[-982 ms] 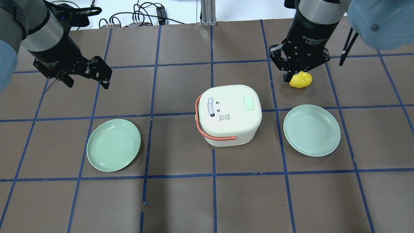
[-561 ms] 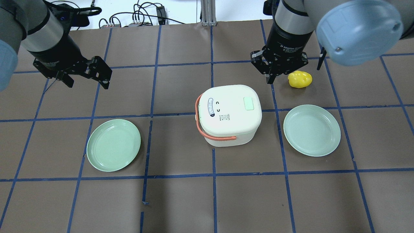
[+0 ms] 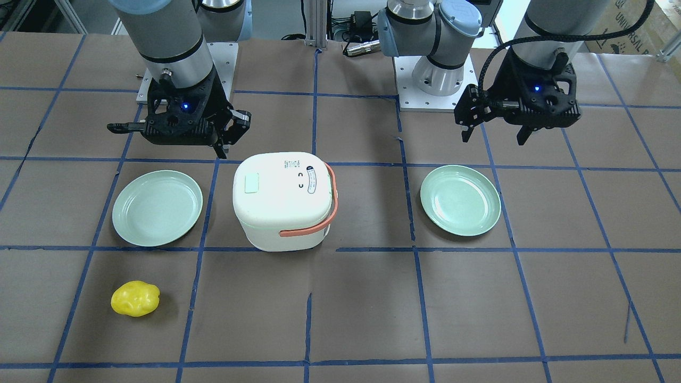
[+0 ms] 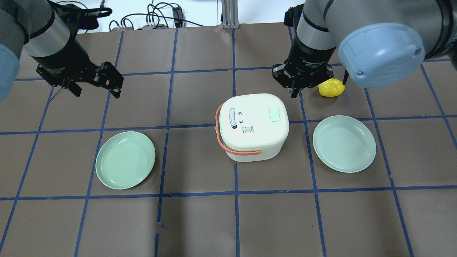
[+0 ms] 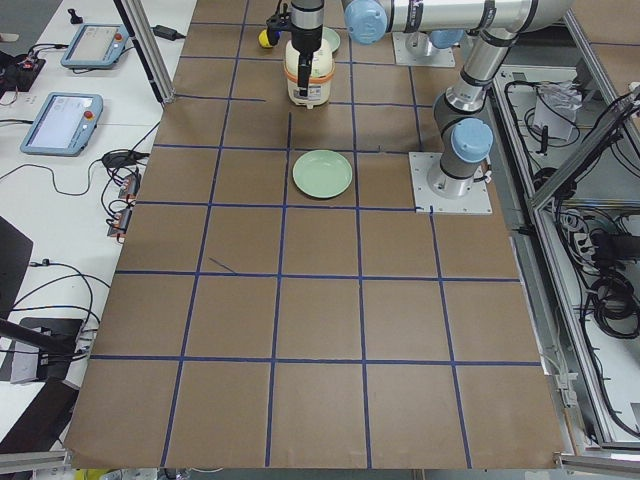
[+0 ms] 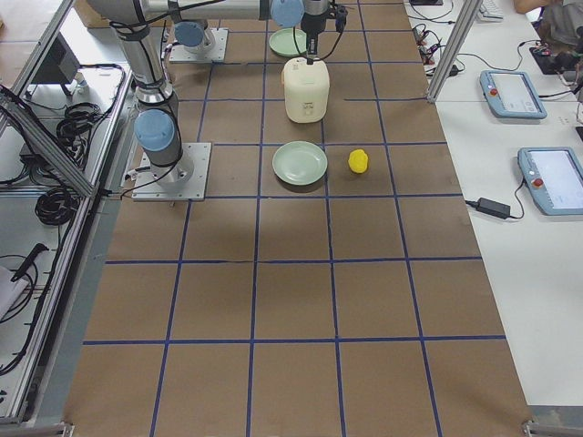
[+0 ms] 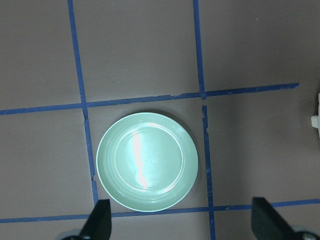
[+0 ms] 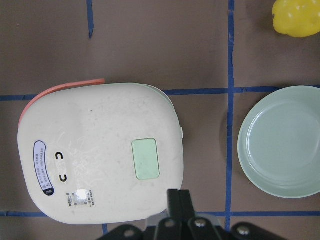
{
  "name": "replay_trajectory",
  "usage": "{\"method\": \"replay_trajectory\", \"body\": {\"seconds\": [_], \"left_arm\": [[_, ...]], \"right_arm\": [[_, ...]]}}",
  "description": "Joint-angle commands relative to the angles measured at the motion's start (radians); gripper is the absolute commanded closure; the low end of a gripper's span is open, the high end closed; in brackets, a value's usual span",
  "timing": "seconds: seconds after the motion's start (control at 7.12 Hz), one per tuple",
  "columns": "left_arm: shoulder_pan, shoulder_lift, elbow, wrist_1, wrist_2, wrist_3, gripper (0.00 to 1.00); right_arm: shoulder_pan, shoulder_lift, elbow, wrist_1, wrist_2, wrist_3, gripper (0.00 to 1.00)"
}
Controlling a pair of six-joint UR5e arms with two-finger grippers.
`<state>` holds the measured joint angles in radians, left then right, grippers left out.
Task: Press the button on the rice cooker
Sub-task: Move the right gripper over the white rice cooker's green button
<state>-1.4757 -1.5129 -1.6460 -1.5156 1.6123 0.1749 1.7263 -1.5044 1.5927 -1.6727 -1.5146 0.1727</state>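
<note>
Front-facing view: the white rice cooker (image 3: pixel 282 199) stands mid-counter (image 3: pixel 372 319), its pale green button (image 3: pixel 251 183) flat on the lid. The right end effector (image 3: pixel 221 150) hangs just behind the cooker's corner.

Overhead view: that tip sits just off the lid's far corner on the button's side, near a lumpy yellow toy (image 4: pixel 331 88). The left end effector (image 4: pixel 96 91) hovers well apart.

Left wrist view: its fingers (image 7: pixel 100 222) are spread wide above a green plate (image 7: pixel 147 161).

Right wrist view: the right fingers (image 8: pixel 177 200) are pressed together, empty, over the lid's edge beside the button.
</note>
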Motion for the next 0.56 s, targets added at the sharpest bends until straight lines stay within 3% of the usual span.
{"method": "replay_trajectory", "body": {"seconds": [0.0,0.42], "left_arm": [[0.000,0.000,0.000,0.000,0.000,0.000,0.00],[0.000,0.000,0.000,0.000,0.000,0.000,0.00]], "right_arm": [[0.018,0.027,0.003,-0.056,-0.002,-0.009,0.95],[0.059,0.082,0.012,-0.075,-0.033,0.002,0.95]]}}
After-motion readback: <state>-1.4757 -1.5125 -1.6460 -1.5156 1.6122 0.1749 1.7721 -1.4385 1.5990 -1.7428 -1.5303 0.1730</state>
